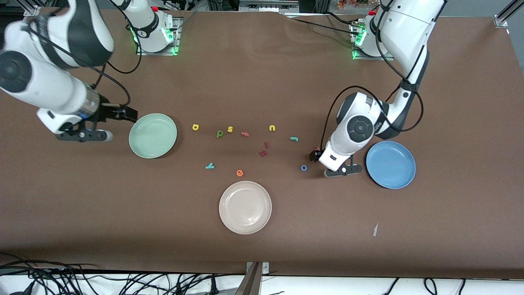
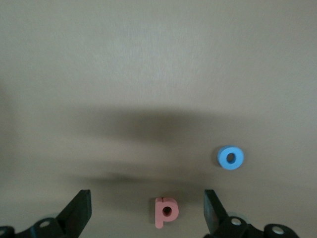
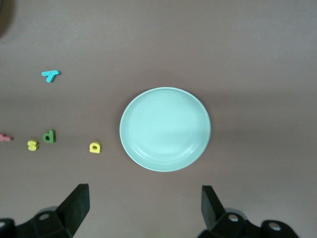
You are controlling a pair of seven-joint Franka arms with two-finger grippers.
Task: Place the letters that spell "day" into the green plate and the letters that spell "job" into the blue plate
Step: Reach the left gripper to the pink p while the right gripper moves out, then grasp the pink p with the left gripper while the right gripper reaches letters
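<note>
- Your right gripper (image 3: 143, 208) is hovering, fingers spread, beside the smooth round green plate (image 1: 152, 135).
- Matte yellow "a" (image 1: 195, 127), green "d" (image 1: 220, 133) and teal "y" (image 1: 210, 166) are lying on the brown table (image 1: 262, 229).
- Your left gripper (image 2: 147, 213) is hanging spread over the pink "b" (image 2: 165, 211), near the blue ring "o" (image 1: 304, 167), the hooked "j" (image 1: 294, 139) and the blue plate (image 1: 390, 164).

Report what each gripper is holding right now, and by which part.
Nothing is held. The left gripper stands open over the pinkish-red b, not touching it; the right gripper hangs open and empty beside the green plate.
</note>
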